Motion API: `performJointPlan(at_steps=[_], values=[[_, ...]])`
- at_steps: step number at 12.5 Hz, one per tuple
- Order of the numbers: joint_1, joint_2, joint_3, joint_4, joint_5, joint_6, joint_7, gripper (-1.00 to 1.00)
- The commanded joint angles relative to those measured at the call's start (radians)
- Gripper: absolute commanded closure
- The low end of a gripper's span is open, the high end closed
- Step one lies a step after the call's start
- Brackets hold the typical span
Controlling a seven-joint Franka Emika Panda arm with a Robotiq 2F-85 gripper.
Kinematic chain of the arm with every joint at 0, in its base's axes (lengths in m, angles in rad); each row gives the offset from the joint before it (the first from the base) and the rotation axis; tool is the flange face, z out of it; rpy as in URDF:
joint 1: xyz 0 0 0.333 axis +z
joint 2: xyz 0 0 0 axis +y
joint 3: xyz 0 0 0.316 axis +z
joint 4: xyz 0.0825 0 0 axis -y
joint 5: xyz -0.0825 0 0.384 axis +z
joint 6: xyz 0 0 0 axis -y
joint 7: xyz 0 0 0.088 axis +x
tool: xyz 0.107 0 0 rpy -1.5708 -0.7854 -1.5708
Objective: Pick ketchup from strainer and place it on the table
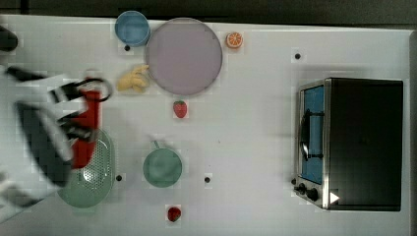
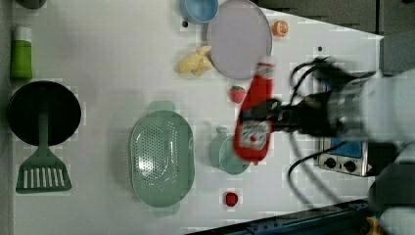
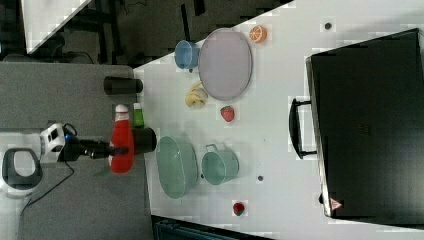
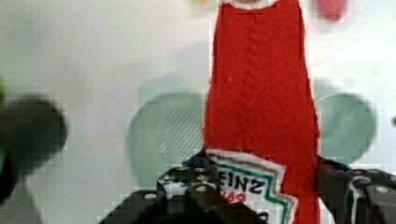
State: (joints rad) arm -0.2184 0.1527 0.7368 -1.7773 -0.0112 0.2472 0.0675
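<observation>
My gripper [image 2: 264, 120] is shut on the ketchup [image 2: 254, 120], a red squeeze bottle with a white cap and a white label, and holds it in the air well above the table [image 2: 112, 63]. In the wrist view the ketchup [image 4: 261, 102] stands between the fingers [image 4: 196, 186] with its label near them. The pale green strainer [image 2: 161, 157] lies below with nothing in it, and appears in the right view as the strainer [image 3: 176, 166], with the ketchup [image 3: 121, 142] and gripper [image 3: 107, 149] to the right view's left of it. In the top view the ketchup [image 1: 87, 123] overlaps the strainer [image 1: 93, 184].
A teal cup [image 2: 226, 152] sits beside the strainer. Two strawberries [image 2: 238, 93] [image 2: 231, 198], a banana [image 2: 195, 62], a grey plate [image 2: 240, 38], a blue cup [image 2: 198, 10] and an orange slice [image 2: 280, 28] lie around. A toaster oven [image 1: 351, 142], black pan [image 2: 44, 113], green spatula [image 2: 43, 171] and green bottle [image 2: 20, 56] stand farther off.
</observation>
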Motion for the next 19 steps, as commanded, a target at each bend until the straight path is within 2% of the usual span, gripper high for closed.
performJointPlan(at_steps=[1,5,10,14,19], values=[[-0.092,-0.031,-0.084,0.018,0.002,-0.014,-0.081,-0.21],[-0.139,-0.034,-0.207,-0.016,0.002,-0.012,-0.128,-0.21],[-0.17,-0.034,-0.347,-0.134,0.002,0.041,-0.287,-0.21],[-0.174,-0.028,-0.415,-0.306,0.002,0.253,-0.306,-0.21],[-0.171,0.048,-0.418,-0.485,0.001,0.524,-0.306,-0.21]])
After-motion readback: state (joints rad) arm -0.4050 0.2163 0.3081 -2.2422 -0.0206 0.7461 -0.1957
